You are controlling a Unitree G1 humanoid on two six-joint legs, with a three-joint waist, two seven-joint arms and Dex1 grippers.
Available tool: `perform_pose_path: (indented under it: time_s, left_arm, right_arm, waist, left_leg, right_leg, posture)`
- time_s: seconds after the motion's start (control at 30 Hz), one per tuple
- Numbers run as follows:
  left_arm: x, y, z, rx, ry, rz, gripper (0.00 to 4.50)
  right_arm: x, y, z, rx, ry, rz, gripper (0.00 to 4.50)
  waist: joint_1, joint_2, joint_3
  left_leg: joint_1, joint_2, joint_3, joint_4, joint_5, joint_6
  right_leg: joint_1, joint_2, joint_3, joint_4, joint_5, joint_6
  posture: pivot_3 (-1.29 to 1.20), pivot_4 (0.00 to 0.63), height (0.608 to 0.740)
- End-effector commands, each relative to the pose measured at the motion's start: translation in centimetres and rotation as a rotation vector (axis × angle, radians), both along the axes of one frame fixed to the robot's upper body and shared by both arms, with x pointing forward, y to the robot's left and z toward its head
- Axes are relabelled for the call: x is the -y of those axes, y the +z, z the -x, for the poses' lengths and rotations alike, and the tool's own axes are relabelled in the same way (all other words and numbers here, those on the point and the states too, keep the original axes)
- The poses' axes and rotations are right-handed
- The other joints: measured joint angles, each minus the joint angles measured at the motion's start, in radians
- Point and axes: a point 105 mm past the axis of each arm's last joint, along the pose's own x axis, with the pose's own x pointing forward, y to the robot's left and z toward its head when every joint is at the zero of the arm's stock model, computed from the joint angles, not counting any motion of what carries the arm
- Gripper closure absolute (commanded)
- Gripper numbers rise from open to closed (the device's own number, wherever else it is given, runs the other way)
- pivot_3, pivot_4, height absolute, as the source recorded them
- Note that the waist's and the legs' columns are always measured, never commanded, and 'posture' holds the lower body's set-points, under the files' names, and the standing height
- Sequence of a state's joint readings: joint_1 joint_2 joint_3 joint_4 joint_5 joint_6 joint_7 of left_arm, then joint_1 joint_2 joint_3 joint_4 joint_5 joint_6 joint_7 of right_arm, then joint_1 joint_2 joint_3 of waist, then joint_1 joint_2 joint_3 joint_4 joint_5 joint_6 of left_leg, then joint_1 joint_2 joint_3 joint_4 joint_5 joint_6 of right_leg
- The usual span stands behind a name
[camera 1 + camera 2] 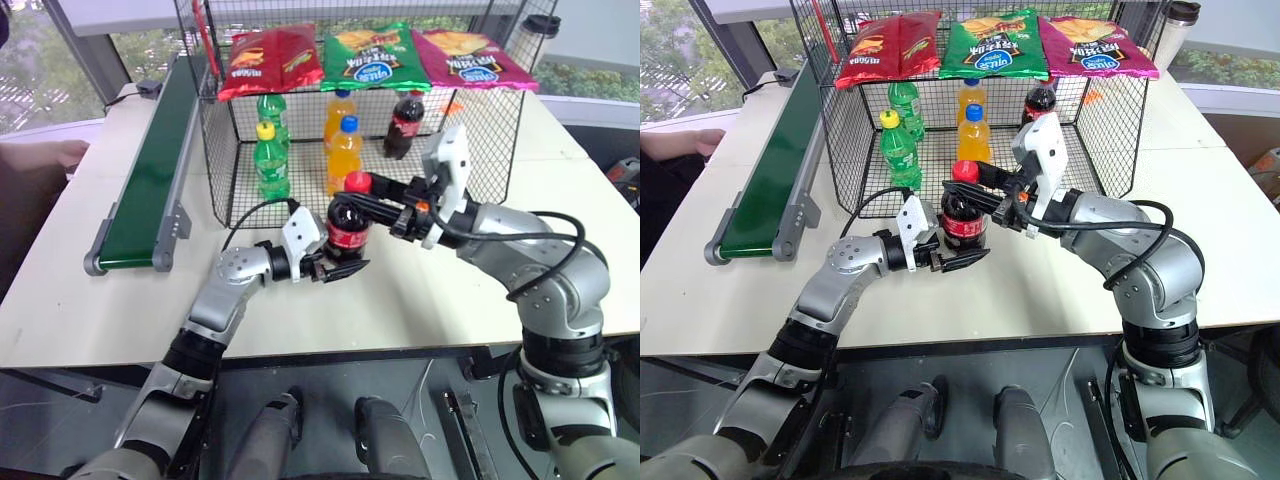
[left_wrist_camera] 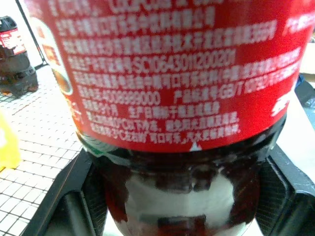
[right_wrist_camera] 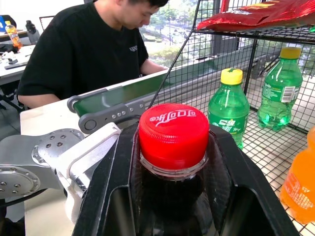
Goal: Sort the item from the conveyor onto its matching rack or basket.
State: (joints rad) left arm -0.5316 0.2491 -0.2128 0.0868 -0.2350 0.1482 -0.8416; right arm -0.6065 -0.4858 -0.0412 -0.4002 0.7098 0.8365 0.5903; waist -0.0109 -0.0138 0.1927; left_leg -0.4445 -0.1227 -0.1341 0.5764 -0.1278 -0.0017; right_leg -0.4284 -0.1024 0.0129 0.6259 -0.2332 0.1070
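The item, a small cola bottle [image 1: 348, 226] with a red cap [image 3: 173, 135] and red label [image 2: 172, 73], hangs upright just above the white table, in front of the black wire cage [image 1: 480, 150]. My right gripper [image 1: 364, 192] reaches in from the right and is shut on the bottle's neck under the cap. My left gripper [image 1: 340, 266] comes from the left at the bottle's lower body. Its fingers [image 2: 74, 196] stand open on either side of the dark base. The green conveyor [image 1: 150, 170] lies to the left with no item on it.
Inside the cage stand two green soda bottles [image 1: 270, 160], two orange ones [image 1: 343, 155] and another cola bottle [image 1: 404, 125]. Three chip bags [image 1: 375, 55] lie on its mesh top. A person [image 3: 83, 54] sits beyond the conveyor, a hand [image 1: 62, 155] resting at the table's left edge.
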Motion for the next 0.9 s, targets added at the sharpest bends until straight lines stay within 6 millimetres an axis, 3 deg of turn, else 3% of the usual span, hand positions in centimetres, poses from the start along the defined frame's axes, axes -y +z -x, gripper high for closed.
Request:
perform_pose_path:
  time_s: [0.03,0.13,0.47,0.7,0.9]
  left_arm:
    - [-0.4,2.2,0.1,0.061,-0.009,0.040,0.04]
    - [-1.2,2.3,-0.7,0.085,0.064,0.028,0.04]
    - [-5.3,2.4,-0.1,0.033,0.180,0.021,0.04]
    - [-6.2,2.9,-0.4,0.050,0.304,0.079,0.04]
    - [-6.6,3.2,-1.4,0.093,0.390,0.092,0.04]
  right_arm:
    - [0.1,1.4,0.2,0.048,0.000,-0.029,3.38]
    - [0.5,1.9,-0.3,0.054,-0.041,-0.056,3.38]
    - [5.2,4.7,-6.4,0.138,-0.449,-0.181,3.38]
    - [8.1,4.3,-10.3,0.179,-0.645,-0.175,3.38]
    - [9.3,3.3,-12.5,0.181,-0.719,-0.164,3.38]
  waist:
    - [0.000,0.000,0.000]
    - [0.000,0.000,0.000]
    - [-0.002,0.001,0.000]
    - [-0.001,0.001,0.000]
    - [-0.004,0.001,0.000]
  left_leg:
    - [0.000,0.000,0.000,0.000,0.000,0.000]
    - [0.000,0.000,0.000,0.000,0.000,0.000]
    - [0.001,0.000,0.000,0.000,0.000,0.000]
    - [0.001,0.000,0.001,0.000,0.000,0.000]
    - [0.002,0.000,0.001,0.000,0.001,0.000]
  right_leg:
    - [0.000,0.000,0.000,0.000,0.000,0.000]
    - [0.000,0.000,0.000,0.000,0.001,0.001]
    - [-0.001,0.002,0.001,0.002,0.001,0.001]
    - [-0.001,0.002,0.001,0.003,0.001,0.002]
    - [-0.001,0.003,0.001,0.003,0.002,0.003]
  posture:
    - [0.00,0.150,0.738]
    - [0.00,0.150,0.738]
    - [0.00,0.150,0.738]
    - [0.00,0.150,0.738]
    - [0.00,0.150,0.738]
